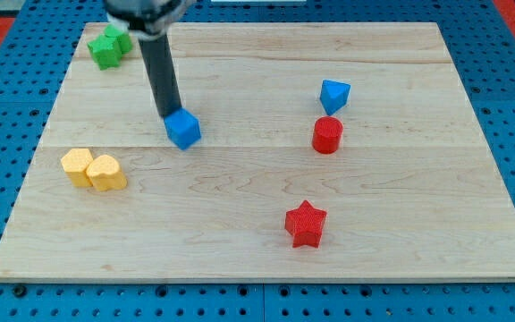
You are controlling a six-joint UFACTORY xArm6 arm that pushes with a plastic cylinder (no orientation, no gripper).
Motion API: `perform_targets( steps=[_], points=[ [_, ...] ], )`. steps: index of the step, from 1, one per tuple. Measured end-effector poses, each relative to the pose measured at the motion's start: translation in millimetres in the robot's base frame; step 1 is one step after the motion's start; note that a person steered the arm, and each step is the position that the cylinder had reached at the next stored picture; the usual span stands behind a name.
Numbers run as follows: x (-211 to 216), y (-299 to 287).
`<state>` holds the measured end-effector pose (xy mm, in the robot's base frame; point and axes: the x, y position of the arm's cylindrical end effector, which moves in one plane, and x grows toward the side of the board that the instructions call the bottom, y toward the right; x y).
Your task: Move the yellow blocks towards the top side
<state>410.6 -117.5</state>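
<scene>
Two yellow blocks lie side by side at the board's left: a yellow hexagon-like block [77, 165] and a yellow rounded block [106, 173], touching each other. My tip [170, 115] stands right against the upper left of a blue cube [184, 129], well to the upper right of the yellow blocks. The rod runs up to the arm at the view's top.
Green blocks [110, 45] sit at the board's top left corner. A blue pointed block [333, 94] and a red cylinder [327, 135] are at the right of centre. A red star [306, 224] lies lower down. The wooden board [266, 259] rests on a blue pegboard.
</scene>
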Motion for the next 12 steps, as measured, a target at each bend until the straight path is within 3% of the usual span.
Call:
perform_targets(
  steps=[1,2,3,5,6,7,8,9,10,11,12],
  points=[
    [-22,12],
    [-46,61],
    [-1,50],
    [37,-24],
    [39,-26],
    [7,-38],
    [33,-115],
    [85,-184],
    [99,-184],
    [146,-110],
    [121,-111]
  ],
)
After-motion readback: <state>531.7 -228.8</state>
